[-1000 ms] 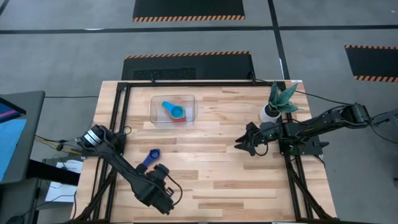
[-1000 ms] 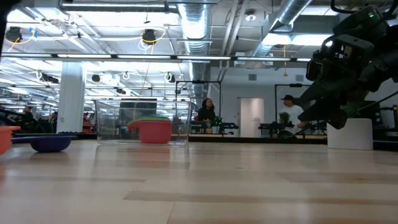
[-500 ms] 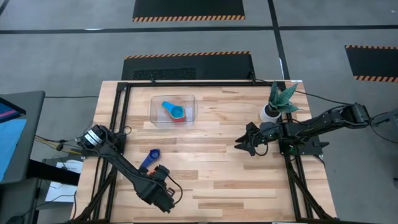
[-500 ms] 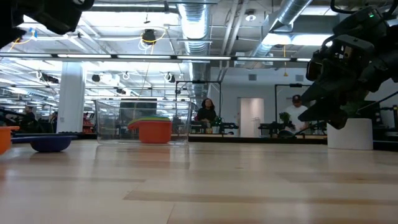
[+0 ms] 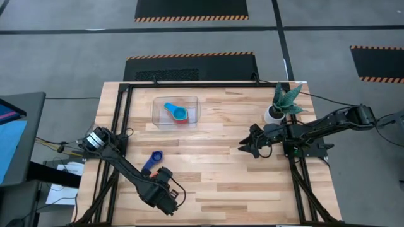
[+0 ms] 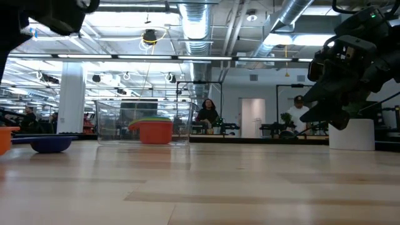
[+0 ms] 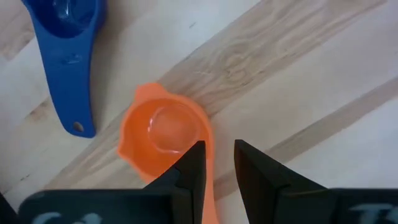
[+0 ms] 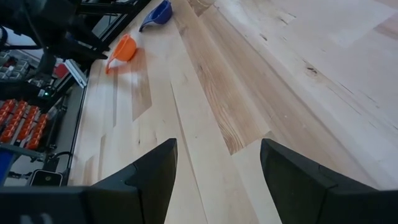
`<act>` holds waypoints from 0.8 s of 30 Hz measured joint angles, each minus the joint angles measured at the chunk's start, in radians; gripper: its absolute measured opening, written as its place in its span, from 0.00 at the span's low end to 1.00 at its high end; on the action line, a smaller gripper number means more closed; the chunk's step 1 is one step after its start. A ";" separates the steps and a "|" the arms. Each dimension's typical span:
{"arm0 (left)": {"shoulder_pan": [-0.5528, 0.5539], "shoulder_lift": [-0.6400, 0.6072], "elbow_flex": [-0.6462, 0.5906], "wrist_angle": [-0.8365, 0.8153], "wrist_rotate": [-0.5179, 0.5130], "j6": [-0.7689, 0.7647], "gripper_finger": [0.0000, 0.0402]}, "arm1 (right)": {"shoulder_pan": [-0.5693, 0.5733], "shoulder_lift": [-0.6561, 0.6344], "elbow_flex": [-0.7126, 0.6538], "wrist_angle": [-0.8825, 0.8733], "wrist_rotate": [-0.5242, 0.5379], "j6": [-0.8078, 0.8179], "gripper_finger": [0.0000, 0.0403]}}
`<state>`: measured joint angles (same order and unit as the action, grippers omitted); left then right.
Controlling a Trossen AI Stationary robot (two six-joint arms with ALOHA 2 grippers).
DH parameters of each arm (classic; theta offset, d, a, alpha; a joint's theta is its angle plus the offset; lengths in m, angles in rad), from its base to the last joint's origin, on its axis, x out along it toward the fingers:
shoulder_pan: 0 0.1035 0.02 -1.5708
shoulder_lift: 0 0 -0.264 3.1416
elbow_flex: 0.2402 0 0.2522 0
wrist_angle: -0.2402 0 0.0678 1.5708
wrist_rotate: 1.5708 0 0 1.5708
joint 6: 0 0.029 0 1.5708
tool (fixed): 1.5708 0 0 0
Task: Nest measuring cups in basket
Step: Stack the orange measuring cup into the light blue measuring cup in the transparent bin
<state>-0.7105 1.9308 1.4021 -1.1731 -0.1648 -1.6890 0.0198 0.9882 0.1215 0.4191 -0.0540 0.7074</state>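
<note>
The orange measuring cup (image 7: 163,134) sits at the table's near left, mouth up, with its handle running back beneath my left gripper's (image 7: 216,163) fingers. Just left of it, the blue cup (image 7: 67,37) lies mouth up on the wood (image 5: 155,156). The clear basket (image 5: 159,115) stands at the far middle. It holds a light blue cup (image 5: 173,111) on top of nested cups, with a red one (image 6: 155,132) at the bottom. My right gripper (image 8: 217,180) hovers open over the table's right side (image 5: 243,149), touching nothing. My left gripper is coming down to the orange cup's flat handle (image 7: 210,190), close behind the bowl. The fingers come from above, slanting down, and are still above the handle. The bowl (image 8: 121,48) stays mouth up on the wood.
A white plant pot (image 5: 273,115) with a spiky plant stands at the far right, close to my right arm. Black frame rails (image 5: 120,120) run along the table's left and right edges. Bare wood lies between the basket and the two loose cups. People show in the room beyond.
My left arm has shifted and now fills the low view's upper left corner. The orange cup has stayed in place beside the blue cup.
</note>
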 joint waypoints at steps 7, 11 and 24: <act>0.000 0.071 -0.001 0.019 0.028 -0.008 0.18 | 0.000 0.000 0.000 -0.006 0.000 0.000 0.63; 0.000 0.090 -0.001 0.006 0.014 -0.006 0.18 | 0.000 0.000 0.000 -0.008 0.000 0.000 0.63; 0.035 0.125 0.019 0.051 -0.026 0.226 0.02 | 0.000 0.000 0.000 -0.026 -0.001 0.002 0.63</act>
<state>-0.6753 2.0559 1.4215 -1.1222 -0.1912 -1.4626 0.0196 0.9878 0.1211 0.3932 -0.0548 0.7093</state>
